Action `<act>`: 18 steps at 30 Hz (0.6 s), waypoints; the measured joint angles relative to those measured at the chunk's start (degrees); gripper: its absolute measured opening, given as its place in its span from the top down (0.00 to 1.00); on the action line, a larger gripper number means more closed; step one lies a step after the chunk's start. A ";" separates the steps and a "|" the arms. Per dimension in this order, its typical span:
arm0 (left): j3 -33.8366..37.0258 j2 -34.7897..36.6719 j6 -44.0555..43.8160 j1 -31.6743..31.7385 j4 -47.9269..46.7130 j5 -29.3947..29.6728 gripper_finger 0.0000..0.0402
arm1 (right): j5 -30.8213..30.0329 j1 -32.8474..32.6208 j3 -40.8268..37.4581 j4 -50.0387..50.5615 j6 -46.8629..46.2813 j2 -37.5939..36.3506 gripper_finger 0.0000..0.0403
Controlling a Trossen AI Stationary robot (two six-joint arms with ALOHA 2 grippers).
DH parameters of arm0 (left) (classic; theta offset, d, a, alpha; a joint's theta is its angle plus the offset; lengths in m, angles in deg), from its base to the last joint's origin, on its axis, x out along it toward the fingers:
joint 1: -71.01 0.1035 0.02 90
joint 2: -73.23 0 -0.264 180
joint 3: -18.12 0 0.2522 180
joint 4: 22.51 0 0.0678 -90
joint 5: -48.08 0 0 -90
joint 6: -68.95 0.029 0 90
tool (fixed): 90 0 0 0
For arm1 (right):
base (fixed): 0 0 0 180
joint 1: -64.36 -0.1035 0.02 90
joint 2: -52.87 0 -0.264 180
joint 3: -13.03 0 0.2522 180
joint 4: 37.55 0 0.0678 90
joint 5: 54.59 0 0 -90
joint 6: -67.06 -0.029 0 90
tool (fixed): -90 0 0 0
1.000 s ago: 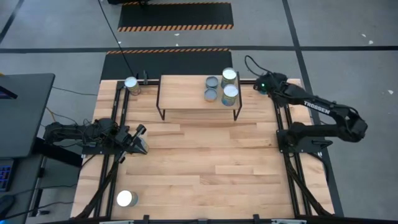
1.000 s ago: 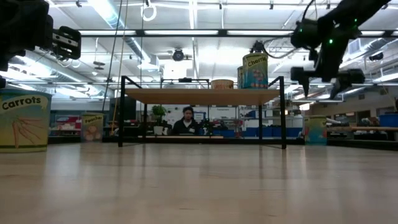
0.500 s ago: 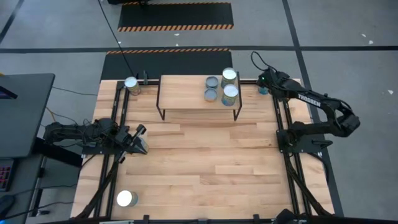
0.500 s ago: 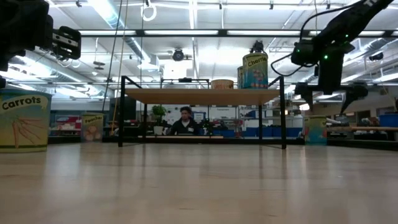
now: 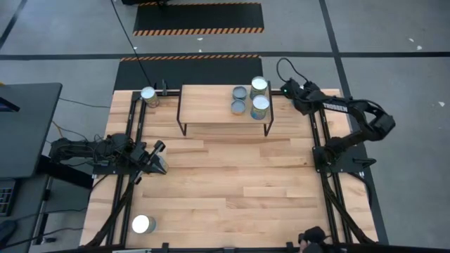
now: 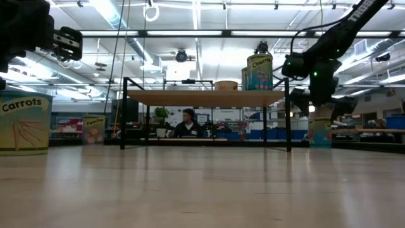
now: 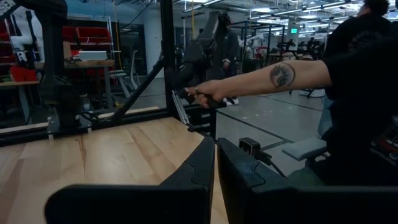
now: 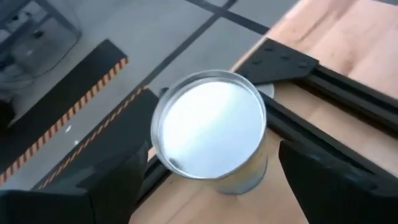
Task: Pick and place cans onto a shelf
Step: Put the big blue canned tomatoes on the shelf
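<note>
A: What moved?
B: The right gripper has dropped down over a silver-topped can at the table's far right corner.
A: Its jaws?
B: Wide open, one finger on each side, not gripping.
A: The left gripper?
B: Closed, empty, waiting.
A: The shelf?
B: It carries four cans.

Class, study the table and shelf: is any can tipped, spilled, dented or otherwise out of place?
Nothing stands out. Four cans stand upright on the shelf; the others stand upright on the table, including one between the right tool's open fingers.
</note>
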 joint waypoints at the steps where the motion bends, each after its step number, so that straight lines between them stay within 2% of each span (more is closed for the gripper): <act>1: 0.00 0.01 0.01 -0.02 0.01 0.00 0.93 | -0.04 -0.03 0.22 -0.05 -0.96 0.79 0.09; 8: -0.01 0.01 0.01 -0.01 0.01 0.00 0.93 | -0.40 0.50 5.68 2.20 -0.01 5.93 0.12; 15: -0.01 0.01 -0.02 0.00 0.01 0.00 0.93 | -2.97 1.36 12.58 14.24 0.03 12.05 0.13; 18: -0.01 0.01 -0.02 -0.01 0.01 0.00 0.93 | -2.99 1.31 13.17 16.62 -0.76 13.67 0.13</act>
